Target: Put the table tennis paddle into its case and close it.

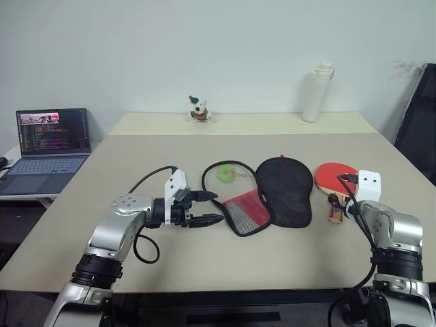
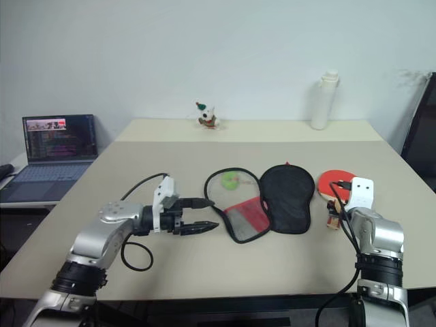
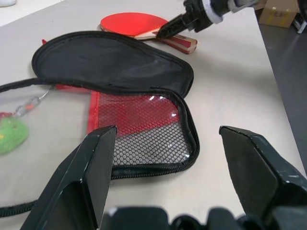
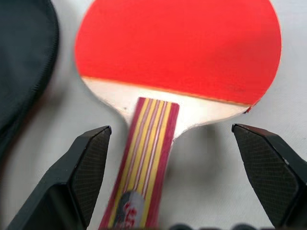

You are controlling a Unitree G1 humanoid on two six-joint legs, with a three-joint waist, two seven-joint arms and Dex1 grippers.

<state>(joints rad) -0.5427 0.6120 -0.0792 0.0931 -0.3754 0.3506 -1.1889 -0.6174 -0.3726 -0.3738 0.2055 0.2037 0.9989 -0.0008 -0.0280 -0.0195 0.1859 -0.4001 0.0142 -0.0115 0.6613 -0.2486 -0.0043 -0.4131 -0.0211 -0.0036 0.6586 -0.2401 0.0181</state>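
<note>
The table tennis paddle [image 4: 177,48] lies flat on the table to the right of the case, red face up, its striped handle [image 4: 148,158] pointing toward me. My right gripper [image 4: 170,128] is open, one finger on each side of the handle and apart from it. The case [image 1: 286,187] lies unzipped with its black half on the right and its red-and-black mesh half [image 1: 246,211] on the left. A green charm [image 1: 225,174] lies inside the zip loop. My left gripper [image 1: 208,208] is open and empty, just left of the mesh half, pointing at it.
An open laptop [image 1: 53,139] sits on a side desk at the left. A white bottle [image 1: 317,92] and a small figurine [image 1: 199,109] stand at the table's far edge. A black chair [image 1: 419,129] is at the right.
</note>
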